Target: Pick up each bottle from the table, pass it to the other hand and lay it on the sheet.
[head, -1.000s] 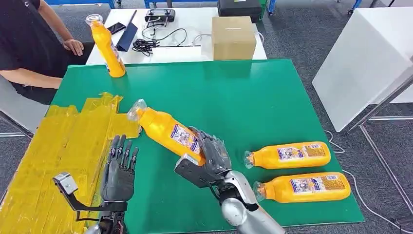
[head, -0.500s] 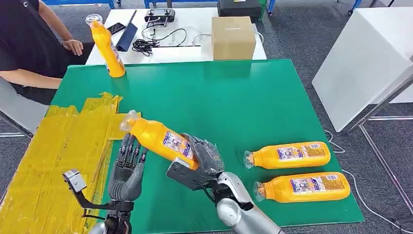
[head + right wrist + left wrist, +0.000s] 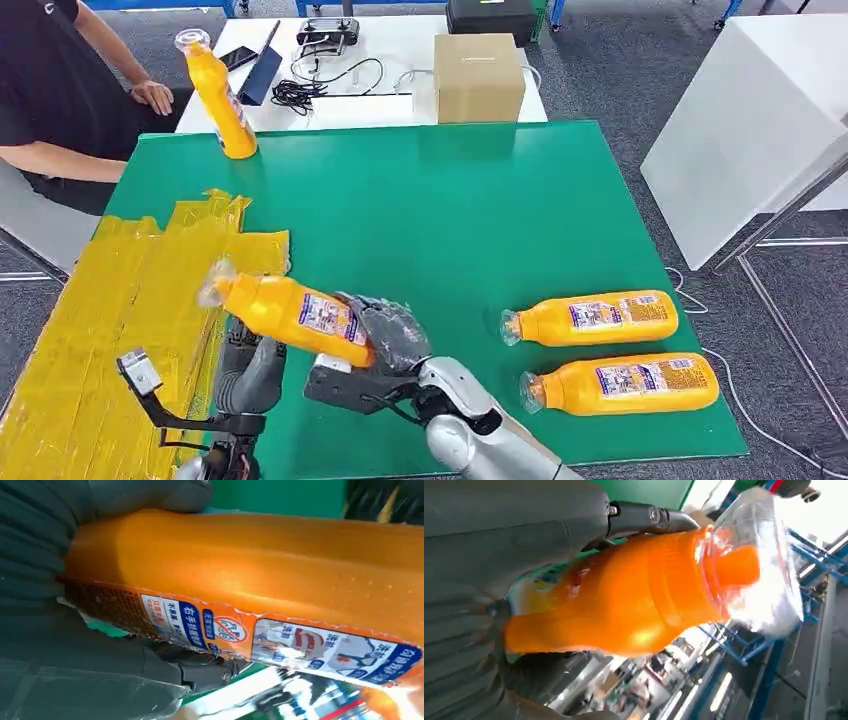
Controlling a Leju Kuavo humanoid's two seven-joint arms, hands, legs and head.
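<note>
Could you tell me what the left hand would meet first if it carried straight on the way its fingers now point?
Most likely the held bottle, gripped at its base by the right hand. The left hand points up at its neck end; the left wrist view shows the bottle right against it, though actual contact is unclear.

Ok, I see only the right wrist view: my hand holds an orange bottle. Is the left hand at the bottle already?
Observer: Yes. The left wrist view shows the left hand with fingers on both sides of the held bottle, but I cannot tell whether it grips.
Operator: And over what is the bottle?
Observer: Its cap end is above the edge of the yellow sheet. The right hand holds the base over the green table.
Operator: Which bottles wait?
Observer: A farther lying bottle and a nearer lying bottle on the right, and a standing bottle at the far left corner.
</note>
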